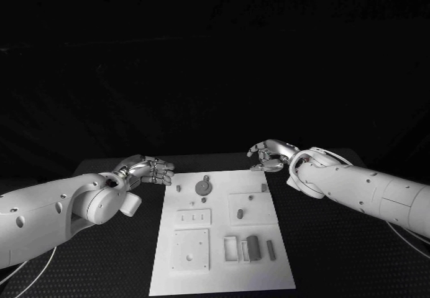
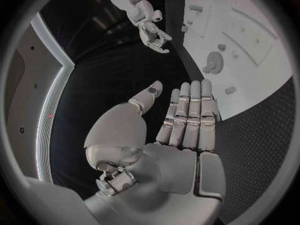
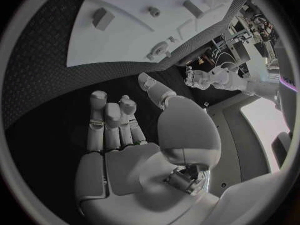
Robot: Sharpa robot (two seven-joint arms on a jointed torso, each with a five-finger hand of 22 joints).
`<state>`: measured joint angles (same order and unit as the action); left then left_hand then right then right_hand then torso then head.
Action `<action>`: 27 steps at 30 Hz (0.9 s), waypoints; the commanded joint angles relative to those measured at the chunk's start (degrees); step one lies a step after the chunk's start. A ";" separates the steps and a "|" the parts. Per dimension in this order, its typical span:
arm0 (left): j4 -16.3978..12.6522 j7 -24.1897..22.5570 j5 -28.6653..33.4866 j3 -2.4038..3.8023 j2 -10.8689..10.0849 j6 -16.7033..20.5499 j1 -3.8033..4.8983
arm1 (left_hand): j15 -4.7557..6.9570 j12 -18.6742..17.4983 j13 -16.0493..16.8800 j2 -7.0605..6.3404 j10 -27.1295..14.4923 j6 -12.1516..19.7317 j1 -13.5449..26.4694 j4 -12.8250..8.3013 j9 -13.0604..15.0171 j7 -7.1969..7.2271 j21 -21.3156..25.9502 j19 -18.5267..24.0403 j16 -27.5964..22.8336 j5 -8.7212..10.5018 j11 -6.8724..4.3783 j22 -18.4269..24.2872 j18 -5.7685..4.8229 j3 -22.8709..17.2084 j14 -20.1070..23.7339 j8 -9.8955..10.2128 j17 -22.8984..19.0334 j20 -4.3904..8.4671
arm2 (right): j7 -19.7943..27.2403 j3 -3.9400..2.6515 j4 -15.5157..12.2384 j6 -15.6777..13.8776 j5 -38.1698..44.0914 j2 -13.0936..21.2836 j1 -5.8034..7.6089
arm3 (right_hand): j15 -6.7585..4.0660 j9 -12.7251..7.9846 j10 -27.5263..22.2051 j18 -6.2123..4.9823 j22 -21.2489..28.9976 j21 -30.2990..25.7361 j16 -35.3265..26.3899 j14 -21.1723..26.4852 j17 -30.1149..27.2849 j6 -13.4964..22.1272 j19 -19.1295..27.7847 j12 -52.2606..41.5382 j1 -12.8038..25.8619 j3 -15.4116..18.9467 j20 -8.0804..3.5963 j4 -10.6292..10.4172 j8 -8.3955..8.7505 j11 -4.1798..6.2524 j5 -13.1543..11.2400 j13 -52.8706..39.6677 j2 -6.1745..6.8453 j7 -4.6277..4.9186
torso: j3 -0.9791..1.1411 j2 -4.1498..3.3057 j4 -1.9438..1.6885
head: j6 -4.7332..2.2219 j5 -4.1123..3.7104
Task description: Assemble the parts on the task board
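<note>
The board (image 1: 220,233) lies mid-table; its gear (image 1: 203,186) sits at twelve o'clock, a peg (image 1: 253,246) at five. Left hand (image 1: 146,169) and right hand (image 1: 269,155) hover empty off its far corners, fingers loosely apart. The parts look small, rigid and light: pinch them by their sides.

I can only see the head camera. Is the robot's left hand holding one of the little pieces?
Observer: No. In the left wrist view the left hand is flat and holds nothing.
Operator: What about the other hand?
Observer: The right wrist view shows the right hand with a bare palm too, its fingers slightly bent.
Operator: Is it over the white board?
Observer: Not quite. There the task board lies beyond its fingertips, with black table under them.
</note>
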<state>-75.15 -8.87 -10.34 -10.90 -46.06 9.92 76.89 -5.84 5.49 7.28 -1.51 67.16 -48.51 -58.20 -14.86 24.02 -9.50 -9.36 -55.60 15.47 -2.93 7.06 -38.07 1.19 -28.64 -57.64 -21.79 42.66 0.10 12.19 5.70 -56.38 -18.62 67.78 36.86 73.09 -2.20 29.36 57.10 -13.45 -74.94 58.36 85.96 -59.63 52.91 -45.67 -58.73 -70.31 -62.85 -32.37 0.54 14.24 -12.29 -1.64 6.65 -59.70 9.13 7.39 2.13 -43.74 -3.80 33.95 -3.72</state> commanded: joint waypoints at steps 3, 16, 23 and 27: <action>-0.17 -1.12 -0.30 0.02 -0.02 -1.40 -0.18 | 0.02 0.22 0.06 -0.03 0.33 -0.30 -0.42 0.06 0.03 -0.01 0.34 -0.26 -0.42 0.04 0.20 -0.08 1.15 -0.01 -0.19 -0.21 0.09 -0.20 | 1.05 0.00 -0.68 1.81 3.46 1.55 -0.66 | 0.03 -0.16 -6.39 -1.55 -0.86 -0.51 -0.50 0.75 -0.10 -2.49 0.71 0.35 -0.01 0.10 0.15 0.31 -0.07 -2.14 0.31 0.14 0.81 2.69 | 0.16 0.06 0.22 | -0.01 -0.48; -0.62 -1.10 -0.30 0.02 0.05 -1.46 -0.27 | 0.02 -0.02 0.00 -0.17 0.02 0.00 -0.43 -0.08 -0.08 0.05 0.42 -0.23 -0.53 0.04 0.33 -0.12 1.15 0.05 -0.14 -0.03 0.15 -0.21 | -0.99 0.00 0.55 -0.37 2.60 1.90 -3.63 | 0.29 -0.38 -6.79 -1.55 -0.85 -0.74 -0.55 1.13 -0.10 -1.69 0.84 0.37 0.44 -0.06 0.43 -0.58 0.13 -2.45 0.32 0.20 1.94 3.02 | -0.06 -0.02 0.11 | 0.34 -1.25; -0.50 -1.00 -0.29 0.02 -0.04 -1.43 -0.46 | 0.02 -0.08 -0.01 -0.17 -0.06 0.07 -0.39 -0.06 -0.10 0.04 0.44 -0.24 -0.55 0.04 0.38 -0.14 1.15 0.08 -0.14 0.00 0.18 -0.22 | -0.80 0.00 -0.71 -0.39 2.17 2.63 -4.70 | 0.53 -0.49 -6.94 -1.55 -0.88 -0.79 -0.47 1.25 -0.08 -1.37 0.82 0.26 0.86 -0.16 0.52 -1.47 0.15 -2.70 0.31 0.21 2.17 3.29 | -0.15 0.01 0.06 | 0.74 -1.31; -0.51 -0.95 -0.29 0.02 -0.07 -1.50 -0.49 | 0.02 -0.11 -0.01 -0.18 -0.08 0.10 -0.36 -0.05 -0.11 0.02 0.44 -0.24 -0.56 0.04 0.39 -0.14 1.14 0.09 -0.14 0.02 0.19 -0.22 | -0.86 0.00 -1.71 -0.02 2.07 3.32 -4.95 | 0.61 -0.49 -6.97 -1.55 -0.91 -0.78 -0.39 1.25 -0.06 -1.41 0.81 0.17 1.11 -0.12 0.54 -1.87 0.05 -2.78 0.29 0.20 2.29 3.36 | -0.22 -0.01 0.08 | 0.91 -1.41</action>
<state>-75.55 -9.11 -10.50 -10.91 -46.17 9.39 76.41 -5.83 5.49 7.26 -1.51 67.16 -48.51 -58.20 -14.86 24.01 -9.50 -9.14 -55.60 15.25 -2.93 7.06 -38.12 1.74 -28.64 -57.63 -21.78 42.77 0.10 11.38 5.71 -57.73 -18.85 69.90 40.04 68.28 -1.61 28.92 56.51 -14.12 -74.94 57.81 85.70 -58.64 52.85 -44.89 -58.13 -70.31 -61.87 -32.41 1.14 12.71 -12.30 -2.23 6.65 -59.54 11.15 8.17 1.98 -43.75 -3.72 34.74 -5.06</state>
